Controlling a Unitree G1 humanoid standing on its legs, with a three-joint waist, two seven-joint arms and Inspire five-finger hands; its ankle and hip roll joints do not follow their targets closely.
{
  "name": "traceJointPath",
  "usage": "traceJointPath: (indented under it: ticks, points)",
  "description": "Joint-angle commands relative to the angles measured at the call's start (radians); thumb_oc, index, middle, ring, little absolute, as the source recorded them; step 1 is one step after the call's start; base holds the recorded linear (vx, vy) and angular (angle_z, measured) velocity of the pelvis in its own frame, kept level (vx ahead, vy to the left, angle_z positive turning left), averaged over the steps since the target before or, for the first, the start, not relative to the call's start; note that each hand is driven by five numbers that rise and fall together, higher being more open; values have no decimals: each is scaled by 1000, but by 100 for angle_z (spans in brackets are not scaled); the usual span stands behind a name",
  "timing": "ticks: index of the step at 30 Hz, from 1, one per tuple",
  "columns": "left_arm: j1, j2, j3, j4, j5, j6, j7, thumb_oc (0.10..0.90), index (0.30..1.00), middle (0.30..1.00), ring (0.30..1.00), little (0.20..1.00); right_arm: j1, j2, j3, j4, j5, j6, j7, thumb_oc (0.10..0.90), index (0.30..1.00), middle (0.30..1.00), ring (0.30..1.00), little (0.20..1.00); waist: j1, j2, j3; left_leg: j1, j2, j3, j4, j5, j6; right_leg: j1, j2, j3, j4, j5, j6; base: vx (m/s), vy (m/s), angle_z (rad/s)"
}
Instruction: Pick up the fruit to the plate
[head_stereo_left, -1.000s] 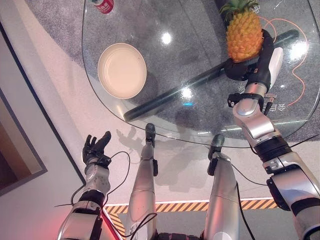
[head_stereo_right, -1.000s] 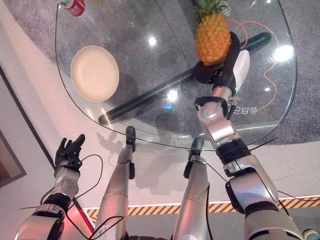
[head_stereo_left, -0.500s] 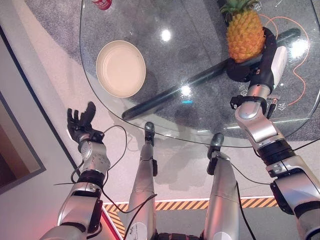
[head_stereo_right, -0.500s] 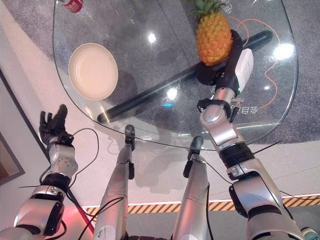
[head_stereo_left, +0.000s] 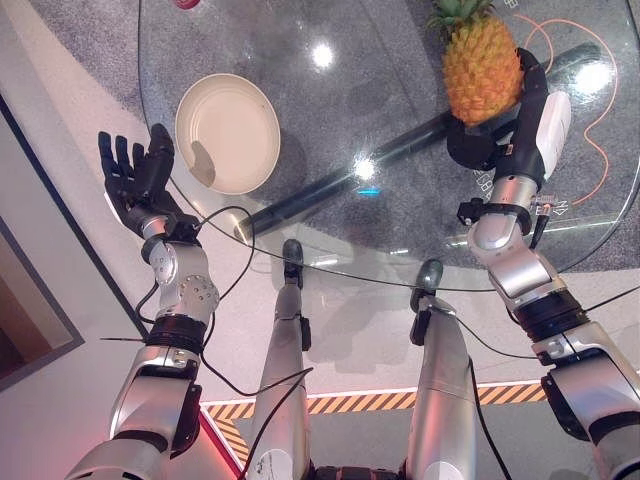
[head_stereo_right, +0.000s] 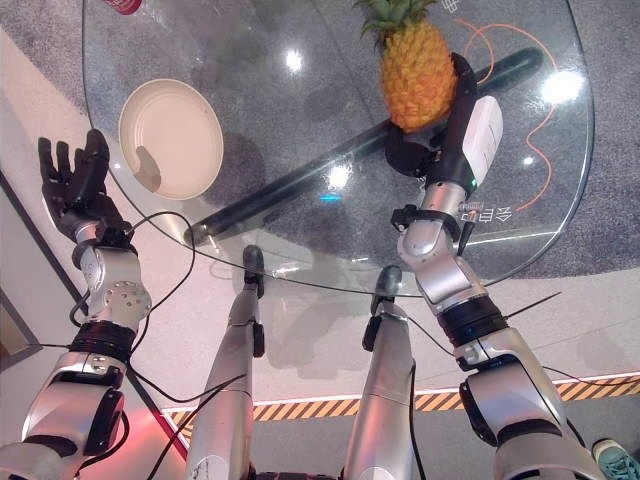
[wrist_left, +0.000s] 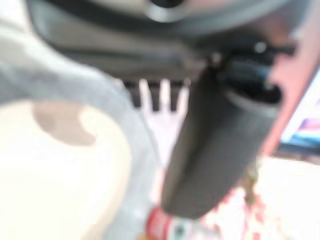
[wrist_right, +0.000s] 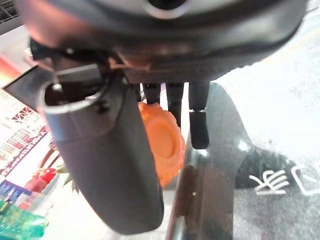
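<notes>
- Pineapple (head_stereo_left: 481, 70): held on its side over the far right part of the glass table (head_stereo_left: 400, 150), crown pointing away from the robot; the tips of its leaves are running off the frame's top edge, and its base is sitting hidden inside the right hand.
- Right hand (head_stereo_left: 492, 140): cupping the pineapple's lower end from the near side, dark fingers curling up around the fruit's right flank, with the white-covered back of the hand lying alongside. In the right wrist view the fruit's orange base (wrist_right: 161, 142) is showing just past the fingers (wrist_right: 198, 117); whether the base is touching the glass cannot be told.
- Plate (head_stereo_left: 228, 132): cream-coloured, lying flat on the near left part of the table, well apart from the pineapple and carrying nothing.
- Left hand (head_stereo_left: 137, 180): hovering just off the table's left edge, beside the plate, fingers straight and spread, palm facing inward, gripping nothing. In the left wrist view a pale rounded shape, probably the plate (wrist_left: 55, 170), is appearing blurred.
- Red can (head_stereo_right: 116, 5): sitting at the table's far left edge, mostly cut off by the frame.
- Dark bar (head_stereo_left: 340, 175): running diagonally beneath the glass, partly hidden behind the right hand and fruit.
</notes>
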Motion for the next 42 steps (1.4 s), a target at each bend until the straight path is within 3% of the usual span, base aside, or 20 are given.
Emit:
traceJointPath:
  ticks: [1, 5, 13, 32, 42]
  points:
    - [-51, 48, 17, -86, 88, -87, -72, 800, 900, 900, 900, 900, -60, -4, -73, -160, -131, -141, 6, 100, 300, 300, 300, 200, -7, -68, -22, 16, -76, 61, 87, -108, 76, 96, 106, -68, -274, 186, -45, 0, 0, 0]
    - [-43, 16, 2, -151, 90, -67, -138, 800, 900, 900, 900, 900, -48, 8, -73, -192, -158, -150, 44, 100, 300, 300, 300, 200, -8, -67, -22, 18, -79, 61, 80, -107, 77, 98, 107, -67, -281, 191, -41, 0, 0, 0]
    - [-43, -1, -52, -241, 11, 37, -260, 800, 900, 900, 900, 900, -27, 19, -50, -240, -189, -172, 96, 100, 300, 300, 300, 200, -17, -64, -22, 20, -80, 68, 77, -107, 79, 100, 105, -63, -286, 195, -36, 0, 0, 0]
    - [-85, -30, -143, -319, -192, 175, -428, 800, 900, 900, 900, 900, -88, 13, 17, -349, -187, -191, 190, 100, 300, 300, 300, 200, -31, -68, -22, 22, -78, 79, 64, -98, 80, 101, 106, -60, -300, 210, -26, 0, 0, 0]
    - [-95, -39, -174, -349, -241, 234, -466, 800, 900, 900, 900, 900, -116, 20, 51, -402, -175, -182, 234, 100, 300, 300, 300, 200, -32, -67, -22, 25, -79, 83, 59, -92, 81, 105, 104, -61, -309, 219, -25, 0, 0, 0]
